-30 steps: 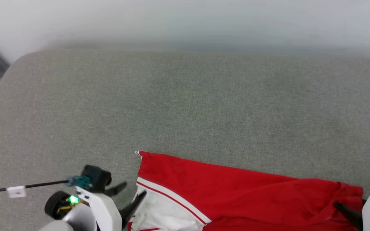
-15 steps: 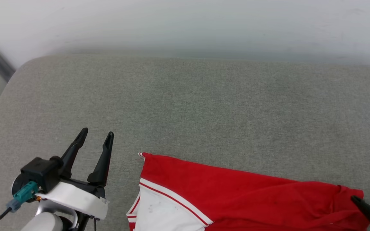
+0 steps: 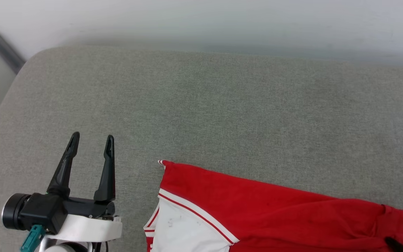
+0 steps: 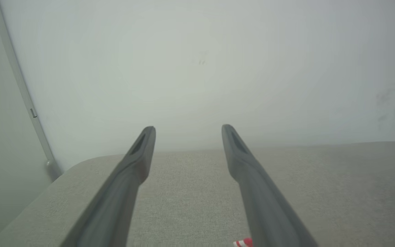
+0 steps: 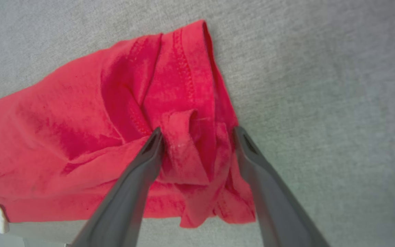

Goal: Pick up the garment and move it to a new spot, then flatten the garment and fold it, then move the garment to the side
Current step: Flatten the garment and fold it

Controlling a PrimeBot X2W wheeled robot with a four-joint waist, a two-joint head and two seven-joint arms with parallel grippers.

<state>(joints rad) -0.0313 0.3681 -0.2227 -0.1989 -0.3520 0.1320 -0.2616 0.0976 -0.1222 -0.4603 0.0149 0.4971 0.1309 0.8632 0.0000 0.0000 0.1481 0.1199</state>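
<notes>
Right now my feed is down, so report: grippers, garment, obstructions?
Left gripper open, empty, over grey cushion. Right gripper open, astride bunched red corner of garment, not clamped. No obstruction seen.

Left jaws and right jaws wide apart.

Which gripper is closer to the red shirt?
Right. The right gripper is open over the bunched end of the garment, a fold between its fingers; the left gripper is open, clear of the sleeve end, above bare grey cushion.
</notes>
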